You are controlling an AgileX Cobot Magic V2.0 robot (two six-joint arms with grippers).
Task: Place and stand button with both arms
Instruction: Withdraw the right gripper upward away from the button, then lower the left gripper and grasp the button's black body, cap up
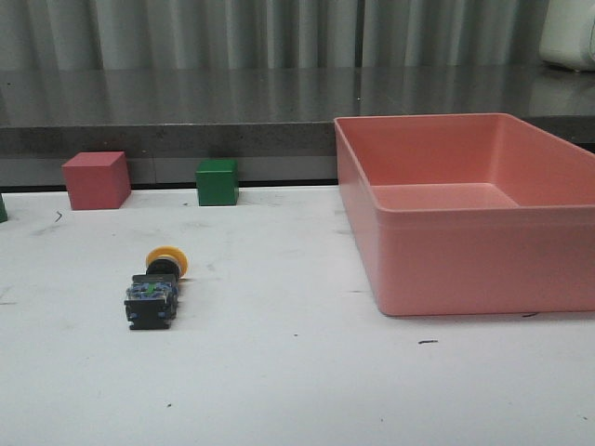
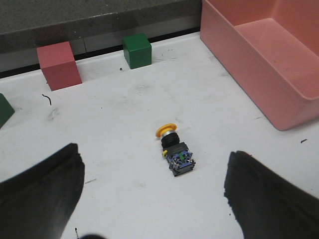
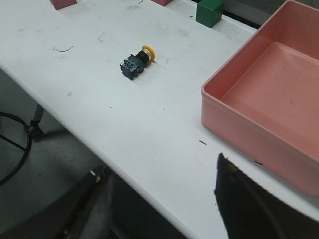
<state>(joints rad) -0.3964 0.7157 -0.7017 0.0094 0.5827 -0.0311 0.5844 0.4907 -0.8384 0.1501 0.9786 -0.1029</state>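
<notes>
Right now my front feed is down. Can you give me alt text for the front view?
The button lies on its side on the white table, left of centre, yellow cap pointing away from the camera. A big empty pink bin sits to the right; a pink cube and a green cube stand along the table's far edge. Neither arm shows.

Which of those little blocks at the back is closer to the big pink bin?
The green cube; the pink cube sits farther left, away from the pink bin.
</notes>
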